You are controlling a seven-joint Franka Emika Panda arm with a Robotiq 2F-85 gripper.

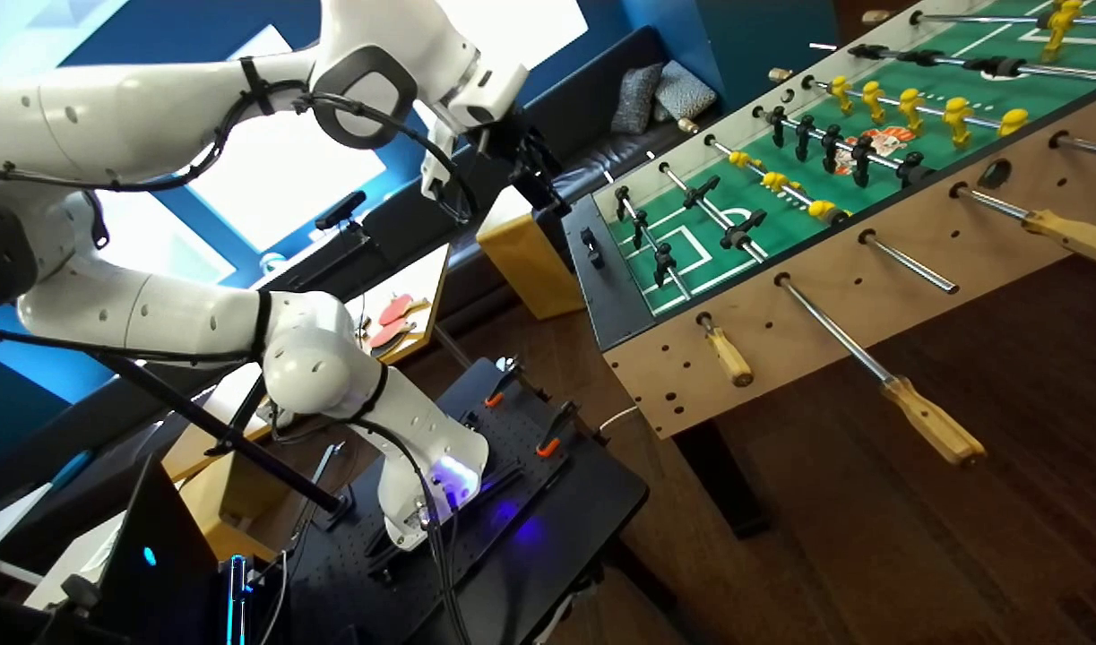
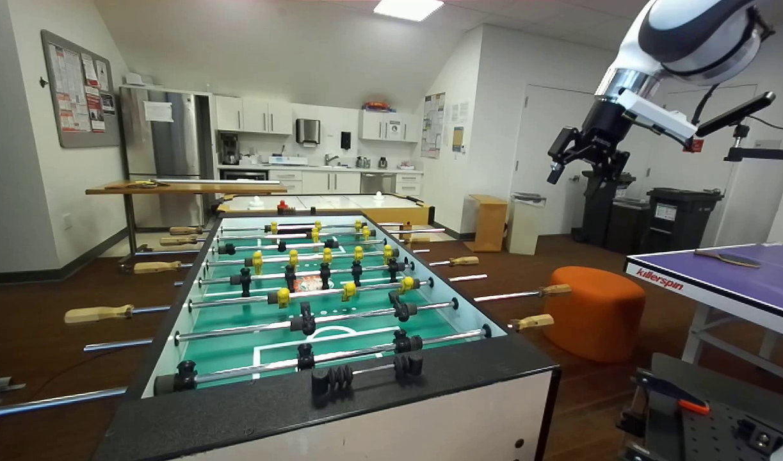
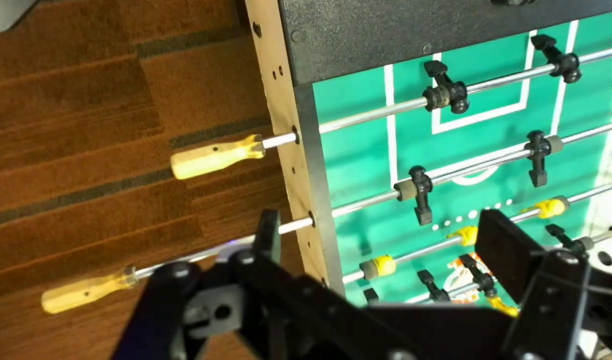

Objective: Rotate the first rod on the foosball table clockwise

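Observation:
The foosball table (image 1: 879,287) has a brown side and green pitch; its black end rim shows in an exterior view (image 2: 468,368) and the wrist view (image 3: 366,37). The first rod, closest to this rim, is silver with black figures (image 3: 371,115); it shows in both exterior views (image 1: 652,244) (image 2: 269,367). Its tan handle (image 3: 217,156) sticks out beyond the side, also in both exterior views (image 1: 729,356) (image 2: 532,322). In the wrist view the figures' feet tilt toward the end rim. My gripper (image 3: 383,237) is open and empty, above and apart from the table (image 1: 552,197) (image 2: 577,176).
The second rod's longer handle (image 3: 85,291) reaches further out (image 1: 931,421). More rods and handles follow. A black score counter (image 2: 365,371) sits on the end rim. An orange stool (image 2: 593,314) and purple ping-pong table (image 2: 737,275) stand beside. The arm's black cart (image 1: 548,555) is near.

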